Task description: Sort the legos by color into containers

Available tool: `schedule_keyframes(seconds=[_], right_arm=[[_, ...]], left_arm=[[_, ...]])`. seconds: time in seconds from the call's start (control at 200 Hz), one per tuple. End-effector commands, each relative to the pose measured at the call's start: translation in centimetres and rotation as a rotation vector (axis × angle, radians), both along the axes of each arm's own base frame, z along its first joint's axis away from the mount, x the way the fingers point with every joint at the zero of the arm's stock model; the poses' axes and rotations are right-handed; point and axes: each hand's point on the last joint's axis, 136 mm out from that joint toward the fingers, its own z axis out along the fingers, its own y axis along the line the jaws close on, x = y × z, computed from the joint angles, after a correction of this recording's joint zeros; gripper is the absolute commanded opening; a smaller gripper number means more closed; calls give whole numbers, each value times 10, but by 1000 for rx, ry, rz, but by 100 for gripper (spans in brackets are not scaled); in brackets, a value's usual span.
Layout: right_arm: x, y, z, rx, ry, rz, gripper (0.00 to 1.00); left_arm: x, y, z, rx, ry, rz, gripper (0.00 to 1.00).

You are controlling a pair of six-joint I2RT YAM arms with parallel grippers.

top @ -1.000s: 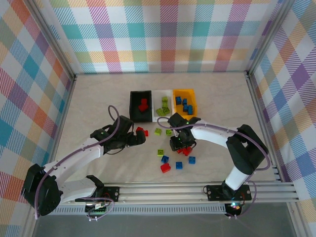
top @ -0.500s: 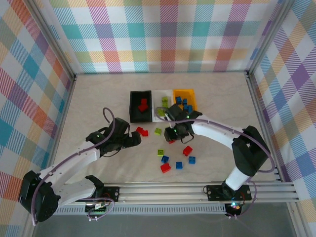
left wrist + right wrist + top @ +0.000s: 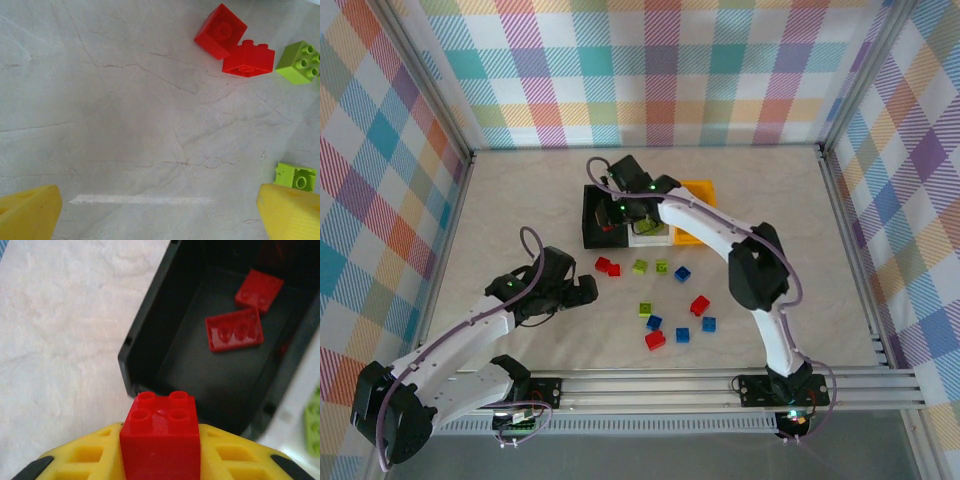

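Note:
My right gripper [image 3: 620, 212] hangs over the black bin [image 3: 600, 241], shut on a red brick [image 3: 160, 437] held between its yellow fingers [image 3: 90, 462]. Two flat-lying red bricks [image 3: 235, 331] lie in the black bin [image 3: 150, 325] below it. The white bin [image 3: 650, 238] and the yellow-orange bin [image 3: 705, 195] stand to the right, partly covered by the arm. My left gripper [image 3: 585, 291] is open low over the table, left of the loose bricks. Its fingertips [image 3: 30, 216] have bare table between them, and a red pair [image 3: 235, 45] lies ahead.
Loose bricks lie scattered in front of the bins: a red pair [image 3: 607, 266], greens [image 3: 640, 266] [image 3: 646, 309], blues [image 3: 682, 273] [image 3: 708, 323], reds [image 3: 700, 305] [image 3: 655, 340]. Two lime green bricks [image 3: 300, 62] [image 3: 296, 176] sit at the right of the left wrist view. A metal frame edges the table.
My right arm has swung up and left from the loose pile to above the black bin, carrying the red brick. My left gripper has drawn back a little toward the near left.

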Motion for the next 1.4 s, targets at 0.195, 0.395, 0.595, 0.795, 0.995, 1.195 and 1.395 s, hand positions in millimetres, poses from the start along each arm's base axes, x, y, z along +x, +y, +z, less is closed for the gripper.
schedule_keyframes(seconds=[0.195,0.395,0.595,0.795,0.995,1.195,1.395], right_arm=[[18,7,29,14,-50,30,65],[-10,-20,46,19,-65,18,67],[-73,-82,12,-44,25,-29,73],[-125,-162,-43,-209,125,-130,78],[-120,-191,-83,-259,192,-190,81],[-97,-189,-104,-335,182,-198,80],[-84,-188,-112,-374,165,-189,69]], left_arm=[[-6,7,-5,4,27,19,100],[-3,5,-5,-7,19,20,100],[0,3,-6,-13,20,17,100],[4,3,-8,-12,21,20,100],[9,2,-7,-20,23,29,100],[7,6,-7,-6,32,32,100],[4,6,-10,-8,42,30,100]])
